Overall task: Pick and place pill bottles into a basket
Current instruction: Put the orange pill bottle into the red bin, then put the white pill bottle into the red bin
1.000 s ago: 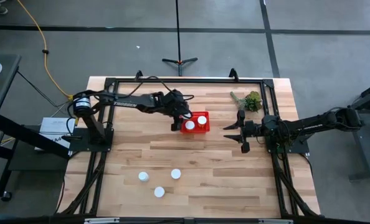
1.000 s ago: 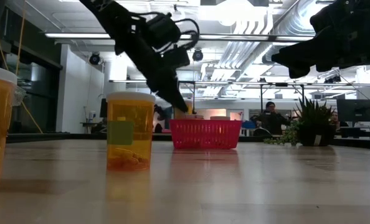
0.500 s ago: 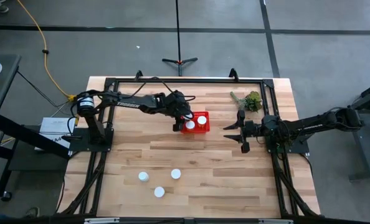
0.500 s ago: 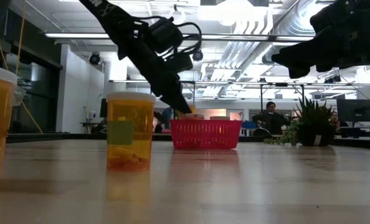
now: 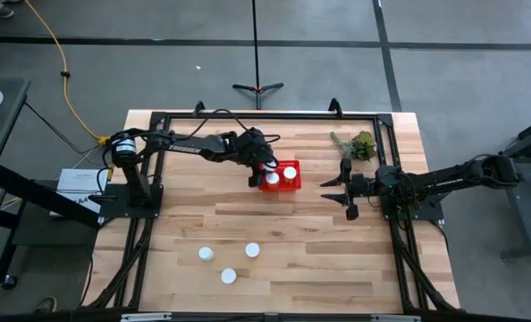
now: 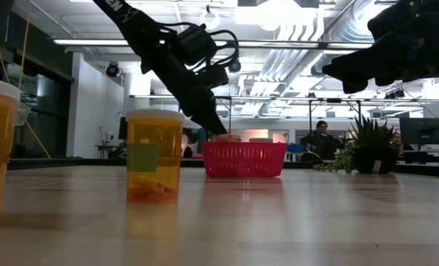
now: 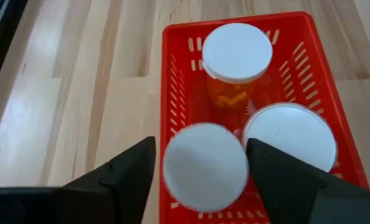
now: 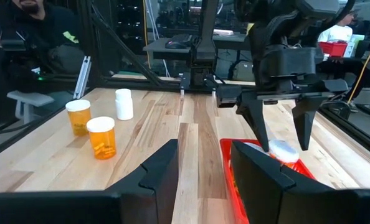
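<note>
The red basket (image 5: 283, 163) stands at the table's far middle and holds three upright bottles with white caps (image 7: 237, 43) (image 7: 291, 137). My left gripper (image 5: 257, 176) hangs open over the basket's left end. One bottle's white cap (image 7: 203, 165) shows blurred between its fingers with a small gap on each side; in the right wrist view this cap (image 8: 283, 151) sits at the fingertips' height. Three more bottles (image 5: 206, 254) (image 5: 252, 249) (image 5: 228, 276) stand near the table's near edge. My right gripper (image 5: 348, 192) waits open and empty to the basket's right.
A green plant sprig (image 5: 359, 143) lies at the far right. A black frame (image 5: 248, 114) runs around the table's edges. In the low view an orange bottle (image 6: 154, 155) stands in front of the basket (image 6: 243, 159). People sit in the room behind.
My left gripper has stayed over the basket's left end. The three bottles near the near edge and my right arm have stayed where they were.
</note>
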Robot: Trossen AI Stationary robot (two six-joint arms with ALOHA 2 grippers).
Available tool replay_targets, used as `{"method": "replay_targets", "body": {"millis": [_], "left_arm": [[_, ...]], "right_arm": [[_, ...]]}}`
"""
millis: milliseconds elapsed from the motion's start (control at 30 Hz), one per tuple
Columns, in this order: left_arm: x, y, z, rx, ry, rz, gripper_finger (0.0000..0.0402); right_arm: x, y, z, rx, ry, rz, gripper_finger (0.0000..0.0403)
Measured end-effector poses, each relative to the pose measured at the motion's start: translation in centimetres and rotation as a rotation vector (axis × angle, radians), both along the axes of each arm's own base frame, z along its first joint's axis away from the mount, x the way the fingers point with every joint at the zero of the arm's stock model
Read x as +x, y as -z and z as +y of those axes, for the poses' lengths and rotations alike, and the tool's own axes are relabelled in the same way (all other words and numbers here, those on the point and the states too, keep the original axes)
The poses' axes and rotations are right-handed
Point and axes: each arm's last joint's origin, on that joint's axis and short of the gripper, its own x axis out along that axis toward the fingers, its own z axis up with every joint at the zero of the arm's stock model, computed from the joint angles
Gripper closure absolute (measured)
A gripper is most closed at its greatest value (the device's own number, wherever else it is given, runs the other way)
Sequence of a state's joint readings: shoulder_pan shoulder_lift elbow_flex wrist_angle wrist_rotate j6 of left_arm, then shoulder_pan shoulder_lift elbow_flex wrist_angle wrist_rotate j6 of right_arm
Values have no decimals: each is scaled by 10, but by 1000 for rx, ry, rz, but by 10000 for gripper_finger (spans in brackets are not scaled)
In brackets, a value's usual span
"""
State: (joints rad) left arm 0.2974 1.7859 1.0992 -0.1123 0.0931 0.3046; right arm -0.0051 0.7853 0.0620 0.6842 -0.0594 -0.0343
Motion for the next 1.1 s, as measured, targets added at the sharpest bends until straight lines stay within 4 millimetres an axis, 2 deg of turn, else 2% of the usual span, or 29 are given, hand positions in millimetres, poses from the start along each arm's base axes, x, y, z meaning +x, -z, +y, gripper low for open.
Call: {"method": "replay_targets", "body": {"millis": [167,400,733,900,1100], "left_arm": [[0,0,-1,1,-3,0,94],[3,-6,0,-1,-4,14,111],[7,-38,2,4,-9,146,133],[4,-53,-14,-52,20,239,160],[-8,-73,-49,-78,74,284,203]], "right_arm": [[0,0,0,0,0,1,264],[0,0,0,0,0,2,264],[0,0,0,0,-1,3,264],[0,1,0,9,0,12,264],[0,1,0,11,0,16,264]]}}
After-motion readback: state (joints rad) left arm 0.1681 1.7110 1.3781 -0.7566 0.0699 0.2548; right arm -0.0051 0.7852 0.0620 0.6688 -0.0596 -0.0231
